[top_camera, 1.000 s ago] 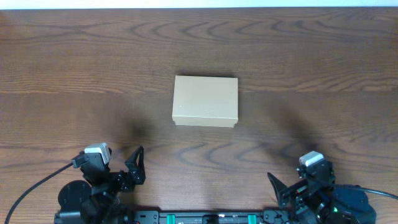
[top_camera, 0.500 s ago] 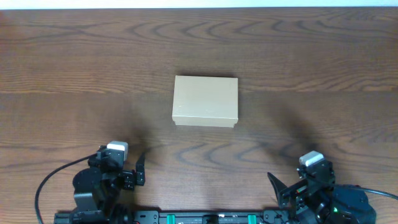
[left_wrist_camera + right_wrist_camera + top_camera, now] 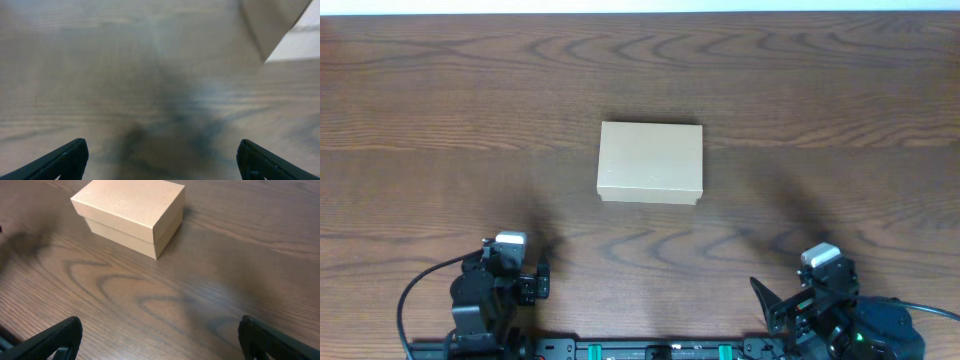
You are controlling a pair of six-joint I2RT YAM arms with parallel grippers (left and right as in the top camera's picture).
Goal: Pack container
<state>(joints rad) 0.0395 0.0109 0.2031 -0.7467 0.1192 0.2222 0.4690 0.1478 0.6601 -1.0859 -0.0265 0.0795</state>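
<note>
Cardboard box (image 3: 650,162): small, rectangular, light tan, plain, unmarked. Lid shut, flat on top. Sits upright on the wooden table (image 3: 440,110), near its centre, long side running left to right.

We take this for a robotics lab bench. A wood-grain table (image 3: 440,90) has a left arm (image 3: 485,300) and a right arm (image 3: 830,305) fixed along its near edge. A black cable (image 3: 408,300) loops from one, and a plain cardboard box (image 3: 650,162) sits in front of them.
</note>
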